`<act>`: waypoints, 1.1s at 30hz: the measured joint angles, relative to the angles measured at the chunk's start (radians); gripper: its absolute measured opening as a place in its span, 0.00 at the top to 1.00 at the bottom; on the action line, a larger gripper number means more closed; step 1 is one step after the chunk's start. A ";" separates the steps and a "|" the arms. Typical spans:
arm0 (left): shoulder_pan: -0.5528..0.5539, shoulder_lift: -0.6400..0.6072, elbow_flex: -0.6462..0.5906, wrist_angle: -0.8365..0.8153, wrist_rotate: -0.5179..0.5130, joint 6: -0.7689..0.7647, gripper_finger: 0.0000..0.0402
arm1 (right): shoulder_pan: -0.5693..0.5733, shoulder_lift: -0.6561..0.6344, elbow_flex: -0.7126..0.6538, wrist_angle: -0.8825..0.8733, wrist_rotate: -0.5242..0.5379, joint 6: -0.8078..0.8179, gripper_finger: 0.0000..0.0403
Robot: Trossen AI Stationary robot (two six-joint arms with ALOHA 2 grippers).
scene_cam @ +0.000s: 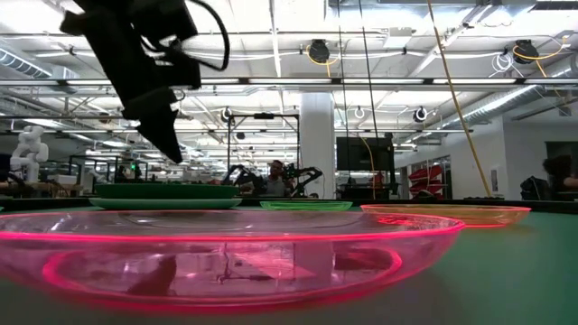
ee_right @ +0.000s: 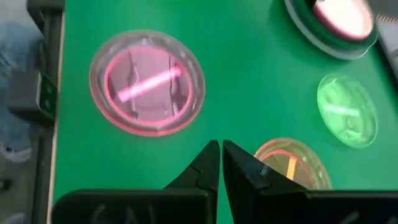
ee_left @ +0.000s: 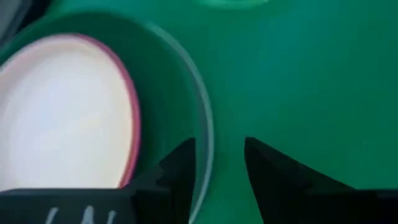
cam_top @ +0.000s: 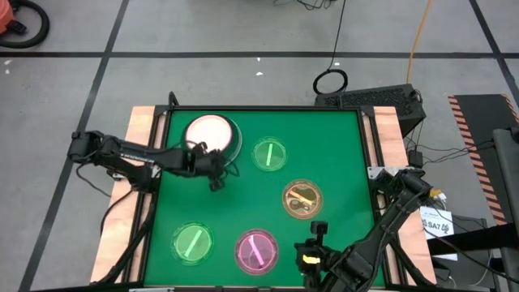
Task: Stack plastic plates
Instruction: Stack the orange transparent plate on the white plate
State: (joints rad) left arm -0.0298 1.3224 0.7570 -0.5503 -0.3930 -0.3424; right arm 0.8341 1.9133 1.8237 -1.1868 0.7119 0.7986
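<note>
- Green worktop point(cam_top: 324, 146) carries my stacked plates point(cam_top: 212, 135) at its far left, four see-through plates spread nearer.
- My left hand point(cam_top: 217, 183) hovers beside the stack, fingers narrowly apart.
- My right hand point(cam_top: 318, 229), closed, waits at the near edge.
- Beyond: grey taped floor point(cam_top: 243, 32), cables.

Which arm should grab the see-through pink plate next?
Right, probably. Right claw sits beside the pink plate, shut. Left claw is open by the far stack.
</note>
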 joint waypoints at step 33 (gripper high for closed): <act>-0.178 -0.166 -0.296 0.573 -0.002 0.200 0.64 | -0.069 -0.007 -0.298 0.085 -0.124 0.020 0.67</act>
State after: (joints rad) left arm -0.2081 1.1564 0.4614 0.0230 -0.3949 -0.1422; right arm 0.7647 1.9065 1.5253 -1.1014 0.5875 0.8183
